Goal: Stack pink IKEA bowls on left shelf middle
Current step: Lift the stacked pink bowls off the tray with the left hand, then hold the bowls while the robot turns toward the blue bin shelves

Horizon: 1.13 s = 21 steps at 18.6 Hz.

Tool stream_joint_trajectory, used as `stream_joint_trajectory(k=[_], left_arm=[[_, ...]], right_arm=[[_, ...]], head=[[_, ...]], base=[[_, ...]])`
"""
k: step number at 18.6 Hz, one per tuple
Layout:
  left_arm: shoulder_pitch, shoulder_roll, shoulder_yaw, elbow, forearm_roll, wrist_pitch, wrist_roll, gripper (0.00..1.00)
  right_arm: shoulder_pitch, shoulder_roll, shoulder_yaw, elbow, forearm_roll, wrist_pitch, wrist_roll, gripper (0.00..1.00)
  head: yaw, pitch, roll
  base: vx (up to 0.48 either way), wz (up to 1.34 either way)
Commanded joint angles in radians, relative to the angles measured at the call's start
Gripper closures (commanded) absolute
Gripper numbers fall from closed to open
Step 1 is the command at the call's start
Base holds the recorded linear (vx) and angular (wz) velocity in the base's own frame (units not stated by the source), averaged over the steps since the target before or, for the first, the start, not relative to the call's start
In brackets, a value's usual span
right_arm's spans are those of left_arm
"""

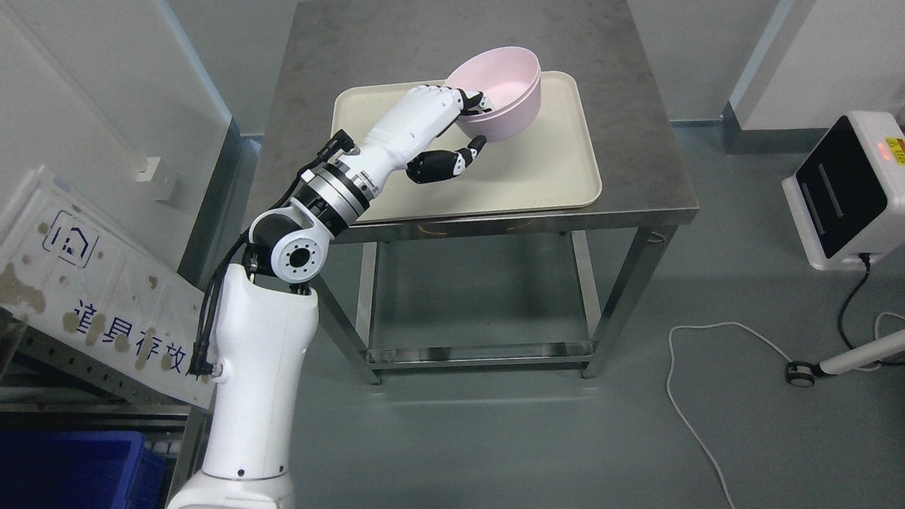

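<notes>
From the head view I see my left hand (pixel 452 131) reaching over the cream tray (pixel 558 170) on the steel table (pixel 636 141). The pink bowls are held up over the tray's far part, tilted, their opening turned toward the hand. My fingers (pixel 472 100) hook over the bowls' near rim and into their inside, while the thumb (pixel 463 155) lies below the bowls' outer wall, so the hand is grasping the bowls at their left rim. The bowls are just beyond and right of the palm. I see two pink bowls, one nested in the other. At the left stands a shelf (pixel 92 339) with a blue bin (pixel 71 470) beneath.
</notes>
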Motion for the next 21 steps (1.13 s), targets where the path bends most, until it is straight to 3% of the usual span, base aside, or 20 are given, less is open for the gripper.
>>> stream_joint_trajectory(k=[1, 21], left_arm=[[0.011, 0.017, 0.043, -0.044, 0.002, -0.001, 0.001, 0.97], [0.010, 0.017, 0.037, -0.044, 0.008, 0.004, 0.001, 0.97]], right_arm=[[0.000, -0.017, -0.011, 0.000, 0.008, 0.001, 0.000, 0.00], [0.000, -0.017, -0.011, 0.000, 0.008, 0.001, 0.000, 0.00]], head=[[0.0000, 0.000, 0.000], [0.0000, 0.000, 0.000]], base=[[0.000, 0.00], [-0.004, 0.00]])
